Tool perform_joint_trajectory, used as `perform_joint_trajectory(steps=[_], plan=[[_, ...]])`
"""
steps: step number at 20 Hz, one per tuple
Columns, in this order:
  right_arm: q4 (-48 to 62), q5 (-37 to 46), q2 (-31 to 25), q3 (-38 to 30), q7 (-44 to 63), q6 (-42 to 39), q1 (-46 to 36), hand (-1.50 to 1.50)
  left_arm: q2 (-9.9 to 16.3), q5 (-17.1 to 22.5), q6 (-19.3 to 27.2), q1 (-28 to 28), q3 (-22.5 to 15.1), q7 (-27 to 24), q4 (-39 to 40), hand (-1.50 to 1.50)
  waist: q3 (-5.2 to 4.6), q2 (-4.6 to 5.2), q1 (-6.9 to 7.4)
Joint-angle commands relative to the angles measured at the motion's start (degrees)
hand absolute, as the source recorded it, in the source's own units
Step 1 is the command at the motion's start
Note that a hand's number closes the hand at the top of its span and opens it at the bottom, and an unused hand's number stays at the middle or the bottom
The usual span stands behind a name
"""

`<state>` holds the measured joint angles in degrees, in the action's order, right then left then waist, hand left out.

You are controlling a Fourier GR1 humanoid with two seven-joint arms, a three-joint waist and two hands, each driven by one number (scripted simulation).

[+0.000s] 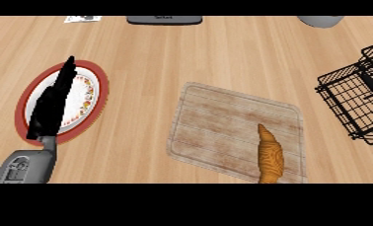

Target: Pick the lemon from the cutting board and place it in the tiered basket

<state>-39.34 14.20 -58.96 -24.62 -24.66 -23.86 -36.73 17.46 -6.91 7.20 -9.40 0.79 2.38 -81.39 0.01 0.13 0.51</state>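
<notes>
1. At left, over the red-rimmed plate [97, 102], the left robot hand [53, 102] hangs with fingers straight and pressed together, holding nothing; likely idle.
2. Right robot hand: not visible.
3. Cutting board [218, 126], mid-table [189, 52], carries only a croissant [270, 155]; no lemon is seen.
4. Tiered basket [350, 96] stands at the right edge, within right-side reach.
</notes>
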Motion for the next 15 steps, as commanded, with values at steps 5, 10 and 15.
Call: perform_joint_trajectory(steps=[5,10,15], plan=[[16.69,-1.92,-11.78,-5.24,-2.83,-10.34,1.51,-1.50,0.17,0.23,-1.04,-2.04,0.66,1.37,-0.07,0.00,0.20,0.48,0.49],[22.49,-1.76,-15.70,-6.44,-12.82,-14.94,8.05,-1.50,0.75,0.48,-1.23,2.67,1.43,0.10,-2.61,0.00,0.36,0.33,0.30],[24.60,-3.57,-17.23,-7.61,-15.30,-18.40,9.34,-1.50,0.09,-0.49,-0.19,-1.67,0.92,3.17,-1.90,0.00,0.65,0.47,-0.65]])
